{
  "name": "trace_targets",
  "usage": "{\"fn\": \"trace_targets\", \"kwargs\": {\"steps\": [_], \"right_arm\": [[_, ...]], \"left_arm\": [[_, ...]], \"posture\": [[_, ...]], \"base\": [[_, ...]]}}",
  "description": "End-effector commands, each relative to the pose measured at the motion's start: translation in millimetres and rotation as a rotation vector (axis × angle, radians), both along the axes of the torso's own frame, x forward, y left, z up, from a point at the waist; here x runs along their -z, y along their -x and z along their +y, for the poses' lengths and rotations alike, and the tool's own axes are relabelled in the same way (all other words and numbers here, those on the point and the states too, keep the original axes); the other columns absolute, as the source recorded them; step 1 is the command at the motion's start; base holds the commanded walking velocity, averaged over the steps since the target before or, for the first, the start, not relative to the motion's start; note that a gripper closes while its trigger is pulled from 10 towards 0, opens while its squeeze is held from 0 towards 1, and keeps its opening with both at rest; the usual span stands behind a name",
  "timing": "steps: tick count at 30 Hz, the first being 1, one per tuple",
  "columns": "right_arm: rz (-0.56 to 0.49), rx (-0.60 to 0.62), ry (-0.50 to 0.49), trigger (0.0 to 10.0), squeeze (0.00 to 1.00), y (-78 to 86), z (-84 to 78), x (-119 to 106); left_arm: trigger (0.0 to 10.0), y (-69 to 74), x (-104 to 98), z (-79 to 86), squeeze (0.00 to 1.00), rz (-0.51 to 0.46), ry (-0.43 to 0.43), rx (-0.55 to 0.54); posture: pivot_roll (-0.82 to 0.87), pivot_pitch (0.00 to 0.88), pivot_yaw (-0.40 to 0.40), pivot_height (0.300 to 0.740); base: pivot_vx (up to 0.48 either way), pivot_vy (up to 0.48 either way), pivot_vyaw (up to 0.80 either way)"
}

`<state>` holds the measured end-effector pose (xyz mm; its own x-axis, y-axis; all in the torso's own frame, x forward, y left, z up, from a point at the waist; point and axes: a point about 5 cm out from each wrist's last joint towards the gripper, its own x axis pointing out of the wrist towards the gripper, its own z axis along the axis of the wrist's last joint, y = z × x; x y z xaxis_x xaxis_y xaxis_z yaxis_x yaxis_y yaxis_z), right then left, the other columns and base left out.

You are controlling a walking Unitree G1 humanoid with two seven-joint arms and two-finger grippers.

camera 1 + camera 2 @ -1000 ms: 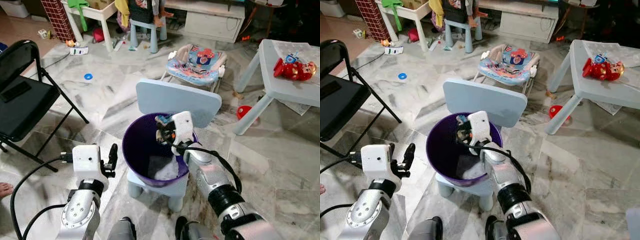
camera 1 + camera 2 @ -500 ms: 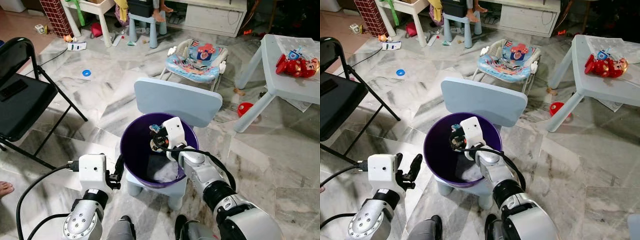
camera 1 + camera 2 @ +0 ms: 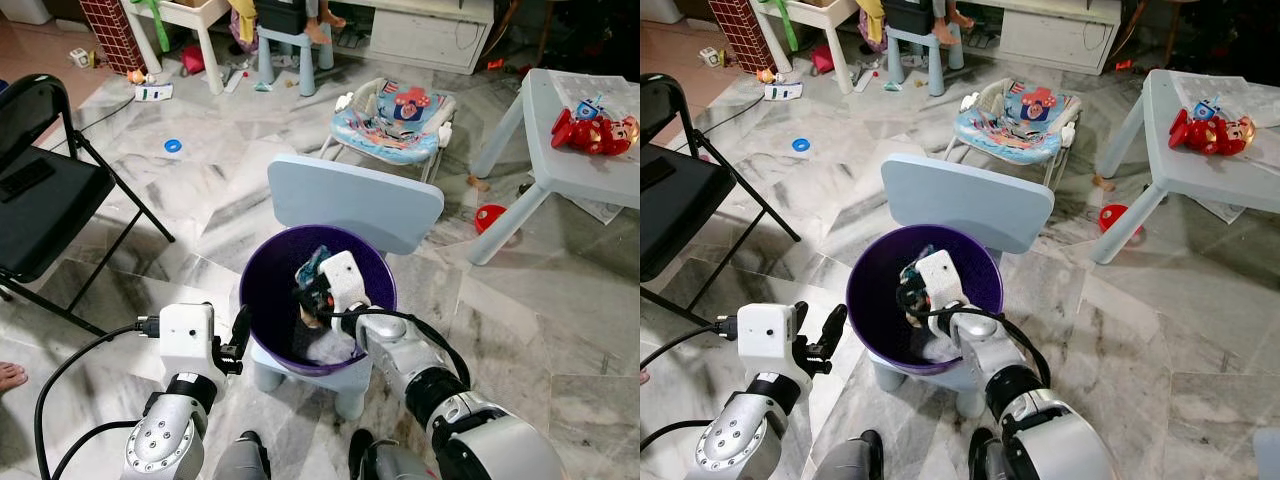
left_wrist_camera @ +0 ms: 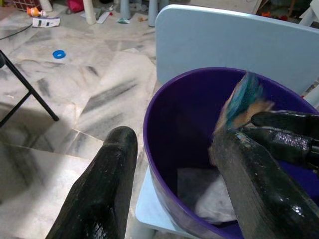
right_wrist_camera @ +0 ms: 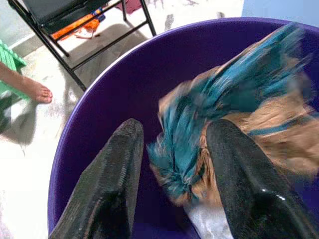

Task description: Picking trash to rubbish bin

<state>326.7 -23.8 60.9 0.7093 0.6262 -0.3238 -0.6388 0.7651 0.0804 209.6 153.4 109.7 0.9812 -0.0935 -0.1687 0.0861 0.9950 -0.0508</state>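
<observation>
A black folding chair (image 3: 45,200) is standing at my far left on the marble floor (image 3: 200,190). My left gripper (image 3: 240,333) is hovering just outside the near-left rim of the purple bin (image 3: 262,290), its two black fingers (image 4: 102,189) spread apart and holding nothing. The bin is sitting on the seat of a small pale-blue chair (image 3: 355,205), whose backrest is rising just behind it. Some white crumpled material (image 4: 212,196) is lying at the bottom of the bin. My right gripper (image 5: 172,172) is reaching down inside the bin, and a blue-and-tan wrapper (image 5: 234,119) is sitting between its parted fingers; it is blurred in my right wrist view, so I cannot tell whether the fingers are pinching it or letting it loose. Beyond the chair a baby bouncer (image 3: 395,120) is resting on the floor. At my far right a pale-blue table (image 3: 570,160) is carrying a red toy (image 3: 592,132), with a red object (image 3: 490,220) lying near its leg.
</observation>
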Motion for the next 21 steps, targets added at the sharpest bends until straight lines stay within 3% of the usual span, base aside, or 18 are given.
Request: {"fn": "trace_targets", "kwargs": {"steps": [1,6,11,14,16,21], "right_arm": [[0.048,-0.012,0.039,10.0,1.00,4.4,1.2,8],[0.048,0.006,0.034,10.0,1.00,3.4,-1.1,8],[-0.057,0.073,-0.036,10.0,1.00,-9.7,-7.9,-12],[-0.147,0.136,-0.102,10.0,1.00,-20.7,-20.6,-31],[-0.232,0.177,-0.126,10.0,1.00,-26.0,-34.1,-46],[-0.355,0.229,-0.149,10.0,1.00,-26.7,-55.9,-68]], "left_arm": [[10.0,3.3,3,1.0,0.00,0.023,-0.002,-0.005],[10.0,2.8,3,-0.2,0.00,0.024,0.001,-0.001],[10.0,-4.1,-1,3.2,0.00,0.005,0.000,-0.032],[10.0,-16.1,-7,9.3,0.00,-0.025,-0.042,-0.102],[10.0,-24.9,-9,11.5,0.00,-0.035,-0.025,-0.116],[10.0,-35.9,-15,15.4,0.00,-0.061,-0.013,-0.150]], "posture": [[0.25,0.259,-0.053,0.740],[0.24,0.260,-0.051,0.740],[0.23,0.254,-0.046,0.740],[0.21,0.246,-0.046,0.740],[0.19,0.240,-0.045,0.740],[0.16,0.232,-0.045,0.740]], "base": [[0.000,0.000,0.00],[0.000,0.000,0.00],[0.000,0.000,0.00],[0.000,0.000,0.00],[0.000,0.000,0.00],[0.000,0.000,0.00]]}}
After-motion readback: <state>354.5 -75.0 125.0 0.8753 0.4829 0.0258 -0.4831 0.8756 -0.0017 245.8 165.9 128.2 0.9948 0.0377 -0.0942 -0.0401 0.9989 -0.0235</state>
